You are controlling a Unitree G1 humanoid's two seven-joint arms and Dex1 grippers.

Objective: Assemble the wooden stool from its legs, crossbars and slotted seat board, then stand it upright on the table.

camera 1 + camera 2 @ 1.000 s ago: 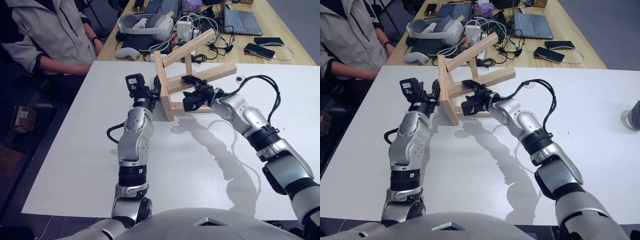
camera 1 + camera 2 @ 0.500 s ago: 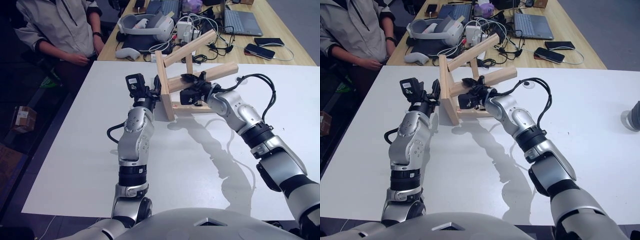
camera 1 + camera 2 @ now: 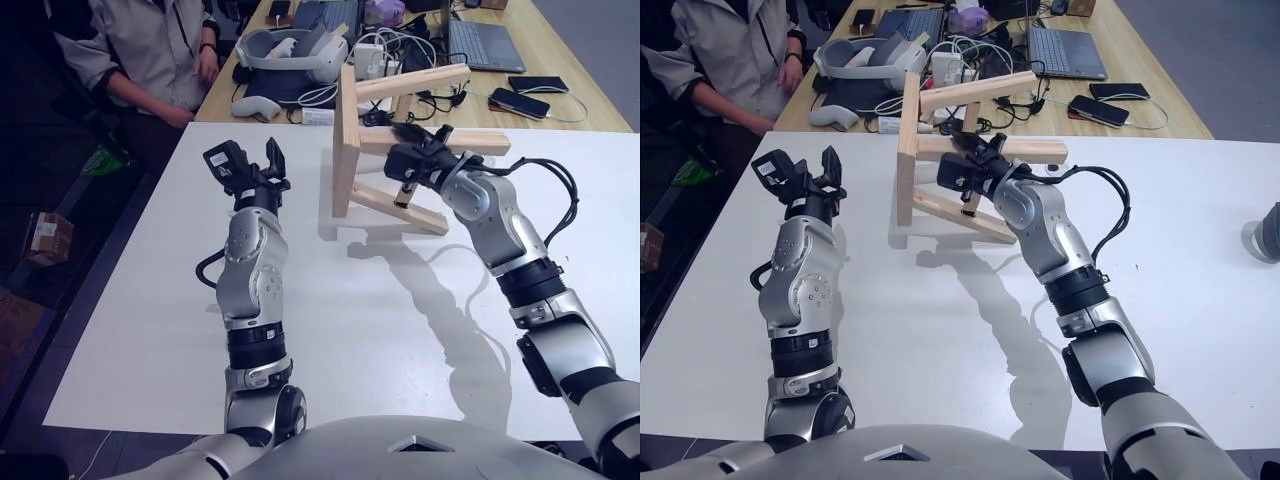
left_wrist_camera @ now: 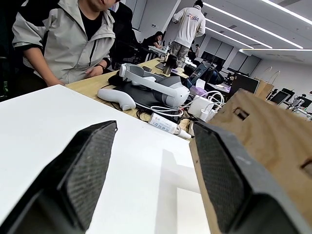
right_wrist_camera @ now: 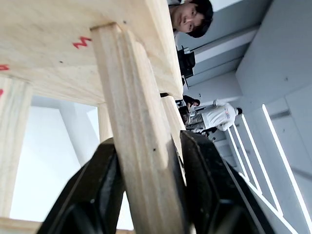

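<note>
The pale wooden stool (image 3: 950, 212) is held up on its side just above the white table (image 3: 400, 330), its slotted seat board (image 3: 346, 140) standing on edge and its legs pointing to the robot's right. The right gripper (image 3: 408, 168) has its fingers (image 5: 97, 195) clamped on one wooden bar (image 5: 131, 112) under the seat; whether this is a leg or a crossbar is hard to make out. The left gripper (image 4: 153, 151) hangs just beside the seat board, apart from it, with its fingers (image 4: 92, 165) spread wide.
</note>
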